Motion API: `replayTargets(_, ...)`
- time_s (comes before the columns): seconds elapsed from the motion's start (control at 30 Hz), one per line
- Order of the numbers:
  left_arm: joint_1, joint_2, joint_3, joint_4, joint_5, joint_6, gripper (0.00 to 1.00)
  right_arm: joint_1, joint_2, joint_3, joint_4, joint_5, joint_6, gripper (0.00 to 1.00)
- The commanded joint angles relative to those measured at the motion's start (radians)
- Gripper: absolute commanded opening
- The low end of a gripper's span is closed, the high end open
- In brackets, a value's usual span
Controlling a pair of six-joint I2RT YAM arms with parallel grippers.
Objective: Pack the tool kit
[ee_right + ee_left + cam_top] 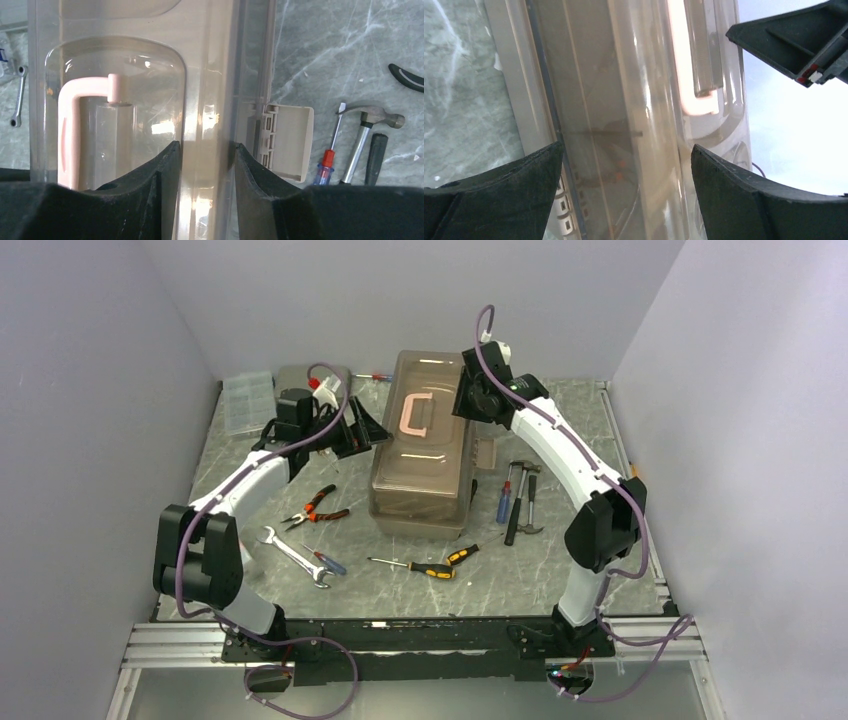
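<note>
The toolbox (pixel 420 480) stands closed at the worktop's middle, toward the far edge; the right gripper (pixel 206 147) pinches the lid (pixel 207 75) at its right rim; the left gripper (pixel 626 150), spread wide beside the left wall, braces nothing; the slick rim may slip, or the box may tip.

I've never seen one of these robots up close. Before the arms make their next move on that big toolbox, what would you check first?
1. Right gripper on the lid rim: ok, a finger sits on each side.
2. Left gripper free: ok, open beside the toolbox, holding nothing.
3. Right latch released: ok, it looks swung outward.
4. Left latch released: cannot tell.
5. Tools packed: not ok. The pliers, wrench, screwdriver and hammer lie on the table.
</note>
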Motion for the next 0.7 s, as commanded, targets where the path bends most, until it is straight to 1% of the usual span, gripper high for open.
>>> replayTargets(0.0, 0.006, -0.014, 0.121, -0.14, -0.065, 0.102, 0.99, 0.049, -0.013, 0.055, -0.005, -0.088, -0.011, 0.2)
replayTargets(0.03, 0.006, -0.015, 0.143, -0.166, -0.078, 0.116, 0.99, 0.05, -0.018, 0.051, 0.0, -0.092, -0.011, 0.18)
replayTargets(0.1, 0.008, -0.018, 0.167, -0.19, -0.101, 0.128, 0.99, 0.05, -0.028, 0.048, 0.018, -0.113, -0.004, 0.18)
replayTargets(0.23, 0.016, -0.009, 0.176, -0.166, -0.079, 0.107, 0.99, 0.052, -0.027, 0.076, 0.033, -0.172, 0.0, 0.2)
replayTargets(0.3, 0.016, 0.0, 0.193, -0.174, -0.077, 0.109, 0.99, 0.053, -0.019, 0.103, 0.017, -0.174, -0.003, 0.2)
replayTargets(0.53, 0.015, 0.034, 0.297, -0.303, -0.159, 0.17, 0.99, 0.057, -0.022, 0.145, 0.021, -0.207, 0.001, 0.2)
replayTargets(0.67, 0.016, 0.036, 0.285, -0.277, -0.146, 0.15, 0.99, 0.073, -0.003, 0.197, 0.018, -0.246, 0.007, 0.2)
